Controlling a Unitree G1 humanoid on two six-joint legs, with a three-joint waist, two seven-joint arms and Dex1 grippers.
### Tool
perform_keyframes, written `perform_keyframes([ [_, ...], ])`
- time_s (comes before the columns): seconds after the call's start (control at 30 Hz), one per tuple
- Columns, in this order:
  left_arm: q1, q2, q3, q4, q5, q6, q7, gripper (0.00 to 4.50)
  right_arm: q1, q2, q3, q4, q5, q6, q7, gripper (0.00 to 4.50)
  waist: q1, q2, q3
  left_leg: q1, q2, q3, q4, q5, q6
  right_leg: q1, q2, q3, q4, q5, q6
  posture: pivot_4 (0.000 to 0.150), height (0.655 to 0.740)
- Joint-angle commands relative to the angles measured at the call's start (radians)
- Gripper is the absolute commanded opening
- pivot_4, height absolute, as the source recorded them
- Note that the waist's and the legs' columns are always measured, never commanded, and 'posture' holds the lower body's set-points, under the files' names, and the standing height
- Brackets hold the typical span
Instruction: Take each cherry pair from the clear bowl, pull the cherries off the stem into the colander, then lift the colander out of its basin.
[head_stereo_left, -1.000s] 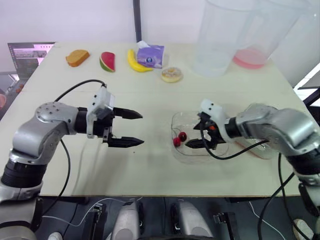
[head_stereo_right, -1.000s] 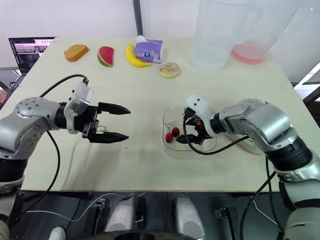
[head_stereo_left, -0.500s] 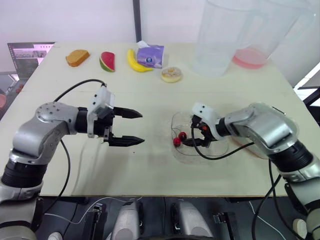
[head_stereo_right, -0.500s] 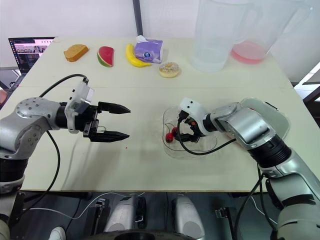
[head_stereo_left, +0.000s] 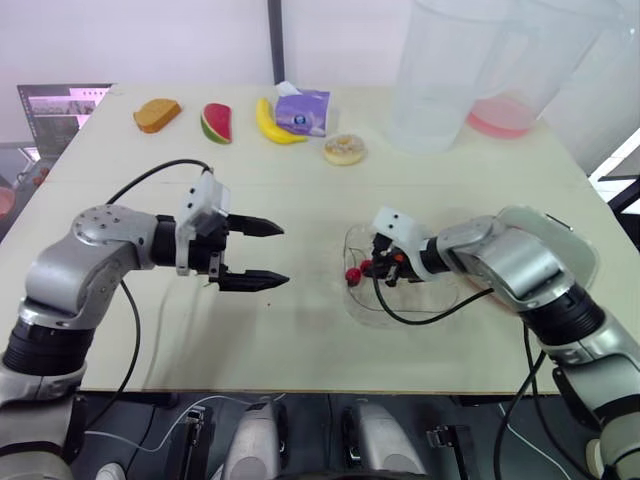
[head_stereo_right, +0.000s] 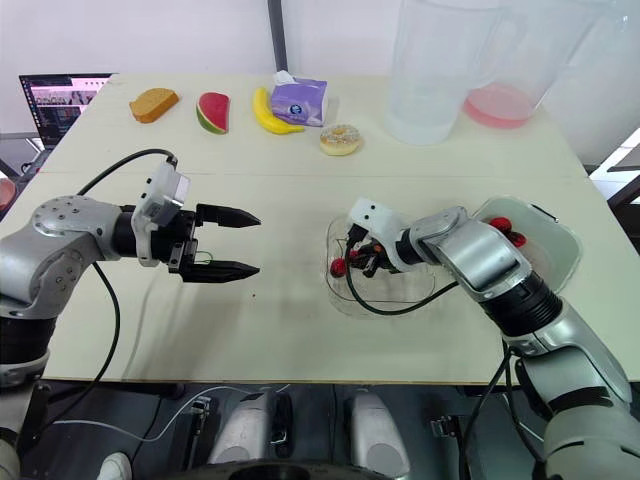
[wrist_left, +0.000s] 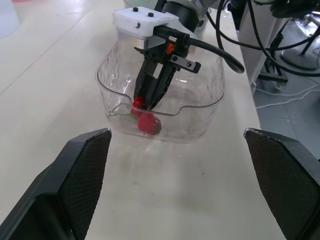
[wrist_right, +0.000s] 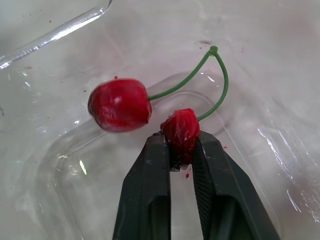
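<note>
Our right jaws squeeze one cherry (wrist_right: 180, 132) in the clear bowl (wrist_left: 200, 107). At its nine o'clock, our left jaws gape open.

Bread (head_stereo_left: 156, 114), watermelon (head_stereo_left: 215, 123), banana (head_stereo_left: 272, 124), tissues (head_stereo_left: 302, 109) and donut (head_stereo_left: 345, 150) lie along the table (head_stereo_left: 300, 210).

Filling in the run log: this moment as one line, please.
right claw: shut on cherry pair, inside clear bowl | left claw: open, empty, left of bowl
</note>
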Motion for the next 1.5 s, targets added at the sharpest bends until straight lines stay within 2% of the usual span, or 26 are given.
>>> perform_keyframes([
  [0.03,-0.02,0.006,0.017,-0.029,-0.014,0.003,0.001,4.5,0.008,0.005,-0.011,-0.019,-0.014,0.0,0.008,0.11,0.0,0.0,0.0,0.0,0.0,0.0,0.0,0.0,0.0,0.0,0.0,0.0,0.0,0.0,0.0,0.15,0.74],
  [0.3,-0.032,0.002,0.024,-0.019,-0.025,0.016,0.004,4.5,-0.002,-0.023,-0.134,-0.137,0.052,0.105,0.008,0.11,0.001,0.0,0.0,0.0,0.0,0.0,0.0,0.0,0.0,0.0,0.0,0.0,0.0,0.0,0.0,0.15,0.74],
  [0.67,-0.133,-0.079,0.029,0.036,-0.078,0.089,0.058,4.5,0.117,-0.077,-0.454,-0.508,0.14,0.277,-0.107,0.11,0.002,0.0,0.0,0.0,0.0,0.0,0.0,0.0,0.0,0.0,0.0,0.0,0.0,0.0,0.0,0.15,0.74],
  [0.73,-0.162,-0.104,0.037,0.055,-0.102,0.118,0.073,4.5,0.157,-0.082,-0.498,-0.583,0.133,0.234,-0.13,0.11,0.002,0.0,0.0,0.0,0.0,-0.001,0.0,0.0,0.0,0.001,0.0,0.0,0.0,0.0,0.0,0.15,0.74],
  [0.87,-0.222,-0.159,0.057,0.105,-0.156,0.183,0.111,4.5,0.246,-0.028,-0.587,-0.691,0.122,0.002,-0.149,0.11,0.002,0.0,0.0,0.0,0.0,-0.001,0.0,0.0,0.0,0.001,0.001,0.0,0.0,0.0,0.0,0.15,0.74],
  [0.93,-0.26,-0.198,0.072,0.147,-0.205,0.249,0.142,4.5,0.341,-0.061,-0.576,-0.715,0.033,-0.179,-0.147,0.11,0.001,0.0,0.0,0.0,0.0,-0.001,0.0,0.0,0.0,0.001,0.001,0.0,0.0,0.0,0.0,0.15,0.74],
  [1.1,-0.32,-0.274,0.08,0.223,-0.256,0.333,0.19,4.5,0.485,-0.04,-0.53,-0.706,-0.085,-0.485,-0.164,0.11,0.002,0.0,0.0,0.0,-0.001,-0.002,0.001,0.0,-0.001,0.002,0.002,0.0,0.0,0.0,0.001,0.15,0.74],
  [1.27,-0.346,-0.342,0.098,0.255,-0.31,0.407,0.239,4.5,0.5,-0.018,-0.476,-0.669,-0.157,-0.621,-0.181,0.11,-0.002,0.0,0.0,0.001,-0.001,-0.002,0.001,0.002,-0.004,0.002,0.002,0.0,0.001,0.0,0.001,0.15,0.74],
  [1.5,-0.319,-0.416,0.111,0.234,-0.336,0.429,0.314,4.5,0.481,-0.011,-0.43,-0.642,-0.188,-0.661,-0.172,0.11,0.002,0.0,0.0,0.001,-0.001,-0.002,0.001,0.003,-0.006,0.002,0.001,0.0,0.001,0.0,0.0,0.15,0.74],
])
